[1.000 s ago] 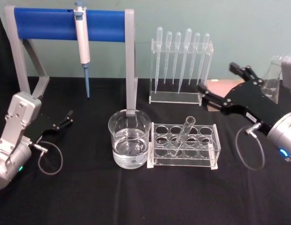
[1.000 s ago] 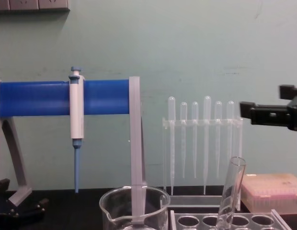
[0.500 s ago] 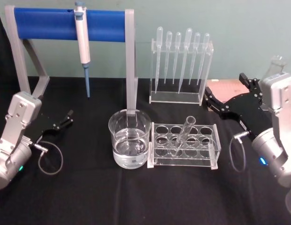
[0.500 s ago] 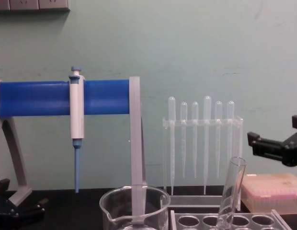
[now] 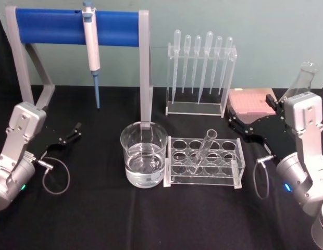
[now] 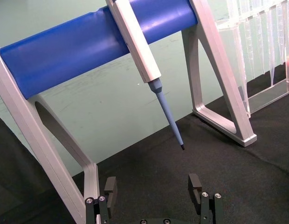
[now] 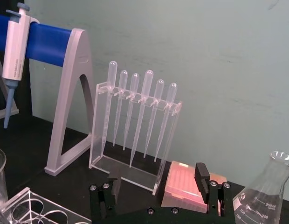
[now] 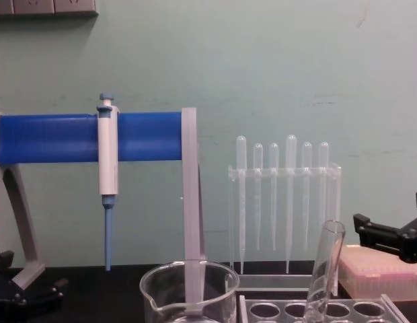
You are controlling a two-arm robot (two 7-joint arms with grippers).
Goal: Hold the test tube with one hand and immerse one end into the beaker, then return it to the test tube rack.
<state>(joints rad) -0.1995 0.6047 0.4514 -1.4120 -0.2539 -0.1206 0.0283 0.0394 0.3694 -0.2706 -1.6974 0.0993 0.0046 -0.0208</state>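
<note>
The test tube [image 5: 205, 146] leans tilted in the clear rack [image 5: 226, 169], its open rim up; it also rises at the chest view's lower edge [image 8: 325, 269]. The beaker [image 5: 144, 155], partly filled with clear liquid, stands just left of the rack [image 8: 189, 291]. My right gripper [image 5: 250, 110] hovers open and empty to the right of the rack, in front of the pink box, its fingers [image 7: 202, 175] spread wide [image 8: 387, 235]. My left gripper [image 5: 71, 133] rests open at the table's left [image 6: 153, 186], well away from the beaker.
A blue-barred stand [image 5: 73, 27] holds a white-and-blue pipettor [image 5: 91, 49] at the back left. A rack of plastic pipettes [image 5: 200, 73] stands behind the tube rack. A pink tip box [image 5: 250, 101] and a glass flask [image 5: 302, 78] sit at the back right.
My right arm has dropped and drawn back to the right, its gripper still open and empty. The left arm, tube and beaker have not moved.
</note>
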